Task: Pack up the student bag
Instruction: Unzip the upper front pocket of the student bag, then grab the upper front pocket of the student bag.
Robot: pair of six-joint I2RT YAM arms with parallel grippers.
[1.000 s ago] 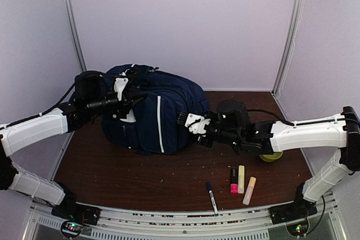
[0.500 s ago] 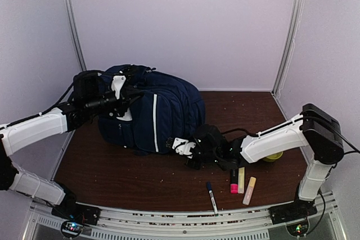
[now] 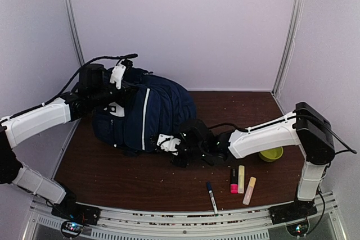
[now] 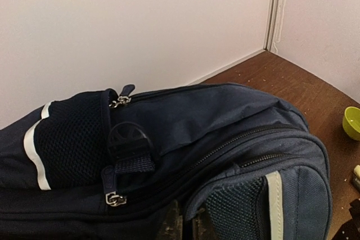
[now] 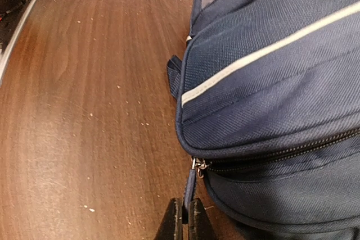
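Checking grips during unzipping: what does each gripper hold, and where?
The right gripper pinches the bag's zipper pull; the left gripper seems to clamp its fabric.

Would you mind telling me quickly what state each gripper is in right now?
Left gripper: closed, apparently pinching the student bag fabric near its top.
Right gripper: closed on a zipper pull of the bag.

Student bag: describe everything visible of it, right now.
The student bag is a large navy woven-fabric backpack with white trim stripes, dark mesh pockets and zippers, one partly open. It lies on its side on the brown table, toward the back left. The left gripper has its jaws shut on fabric near its top; the right gripper pinches a zipper pull at its lower front edge.
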